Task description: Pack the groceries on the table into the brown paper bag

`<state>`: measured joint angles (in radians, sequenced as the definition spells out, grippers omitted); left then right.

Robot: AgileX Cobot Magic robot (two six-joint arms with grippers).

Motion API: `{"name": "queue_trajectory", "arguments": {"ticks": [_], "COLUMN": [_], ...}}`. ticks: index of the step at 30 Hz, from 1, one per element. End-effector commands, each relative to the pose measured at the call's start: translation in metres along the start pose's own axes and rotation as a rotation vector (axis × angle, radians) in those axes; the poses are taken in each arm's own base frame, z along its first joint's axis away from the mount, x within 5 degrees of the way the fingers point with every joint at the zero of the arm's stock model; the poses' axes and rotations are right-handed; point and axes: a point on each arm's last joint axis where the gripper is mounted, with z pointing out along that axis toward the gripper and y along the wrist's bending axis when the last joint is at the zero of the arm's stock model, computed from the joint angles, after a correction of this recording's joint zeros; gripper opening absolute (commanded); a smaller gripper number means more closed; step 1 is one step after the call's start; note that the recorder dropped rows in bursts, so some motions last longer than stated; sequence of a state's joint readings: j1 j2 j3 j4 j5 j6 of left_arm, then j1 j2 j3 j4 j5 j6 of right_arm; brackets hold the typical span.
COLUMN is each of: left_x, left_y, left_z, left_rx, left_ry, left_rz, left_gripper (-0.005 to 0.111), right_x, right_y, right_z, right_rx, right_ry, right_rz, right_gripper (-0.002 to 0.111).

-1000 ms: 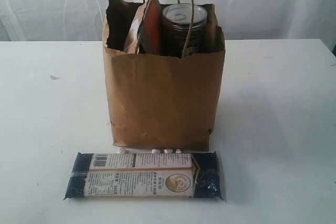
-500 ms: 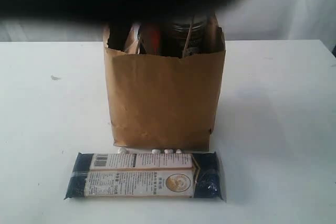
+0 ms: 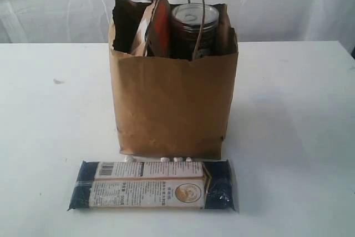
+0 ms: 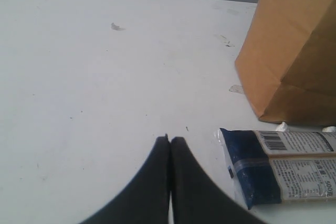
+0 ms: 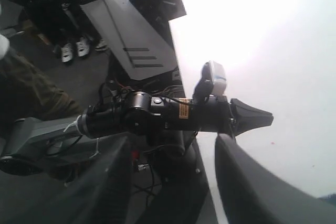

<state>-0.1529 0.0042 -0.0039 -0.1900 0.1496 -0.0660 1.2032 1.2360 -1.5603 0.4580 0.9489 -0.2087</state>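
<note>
My left gripper (image 4: 169, 139) is clenched empty beside the long dark-blue packet (image 3: 152, 186) — unpacked, flat on the table (image 3: 294, 109) before the brown paper bag (image 3: 172, 104). My right gripper (image 5: 173, 139) stands parted, holding nothing.

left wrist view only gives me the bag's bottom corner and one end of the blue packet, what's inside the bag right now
Observer: In the exterior view two things stick up above the rim of the brown paper bag: a dark can with a silver lid and, to its left in that view, a brown pouch with an orange strip.
Operator: ok and is the right arm carrying anything
Observer: No. The right wrist view shows the right fingers standing apart with nothing between them.
</note>
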Motion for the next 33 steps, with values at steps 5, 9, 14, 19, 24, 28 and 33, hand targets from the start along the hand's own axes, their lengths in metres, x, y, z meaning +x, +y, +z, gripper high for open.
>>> {"name": "queue_trajectory", "arguments": {"ticks": [5, 9, 14, 19, 24, 28, 33], "left_x": [0.001, 0.001, 0.001, 0.001, 0.001, 0.001, 0.001], "left_y": [0.000, 0.000, 0.000, 0.000, 0.000, 0.000, 0.000], "left_z": [0.000, 0.000, 0.000, 0.000, 0.000, 0.000, 0.000], "left_rx": [0.001, 0.001, 0.001, 0.001, 0.001, 0.001, 0.001], "left_ry": [-0.002, -0.002, -0.002, -0.002, -0.002, -0.002, -0.002], "left_rz": [-0.009, -0.009, -0.009, -0.009, -0.009, -0.009, -0.009], "left_gripper": [0.000, 0.000, 0.000, 0.000, 0.000, 0.000, 0.000], "right_x": [0.032, 0.028, 0.022, -0.003, -0.021, -0.025, -0.024], "right_y": [-0.049, -0.059, -0.065, -0.064, -0.072, -0.077, -0.085], "right_z": [0.016, 0.011, 0.004, -0.016, -0.046, -0.060, -0.068], "right_rx": [0.434, 0.557, 0.652, 0.717, 0.797, 0.839, 0.884], "right_ry": [0.371, 0.369, 0.338, 0.127, 0.000, -0.033, -0.029], "right_rz": [-0.267, -0.336, -0.374, -0.333, -0.282, -0.250, -0.222], "right_gripper": [0.046, 0.046, 0.046, 0.046, 0.046, 0.046, 0.046]}}
